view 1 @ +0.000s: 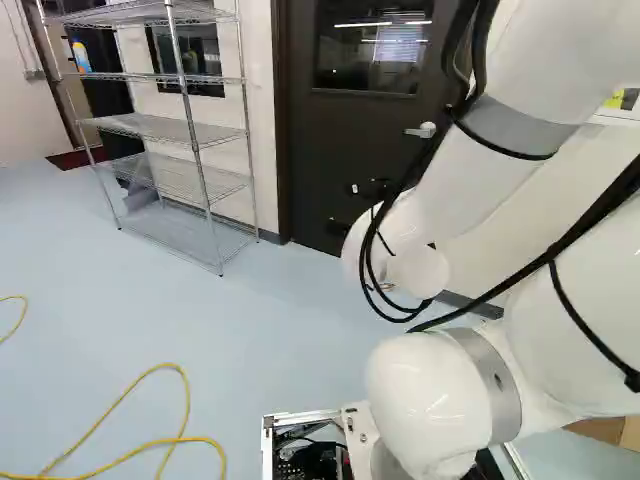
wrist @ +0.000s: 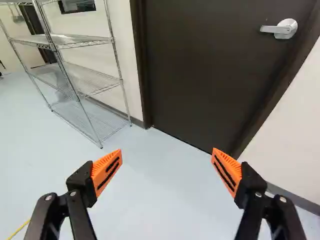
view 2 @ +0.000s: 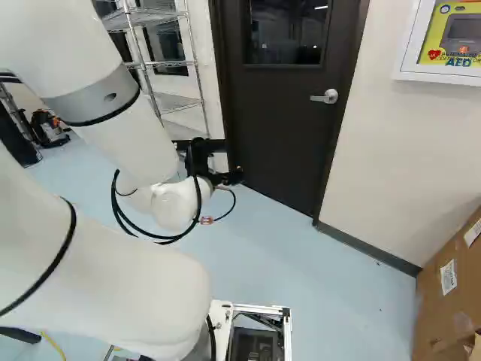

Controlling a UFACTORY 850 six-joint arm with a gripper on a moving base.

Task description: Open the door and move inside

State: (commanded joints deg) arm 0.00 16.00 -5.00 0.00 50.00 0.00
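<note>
The end effector (view 2: pixel 231 161) has its fingers wide apart. Ahead of it, the closed dark door (wrist: pixel 210 65) stands at twelve o'clock, its lever handle (wrist: pixel 282 29) at one, wire shelving (wrist: pixel 102 82) at eleven.

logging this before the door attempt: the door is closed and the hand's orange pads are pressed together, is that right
Not quite: the door is closed, but the hand's orange pads stand wide apart, as the wrist view shows.
</note>
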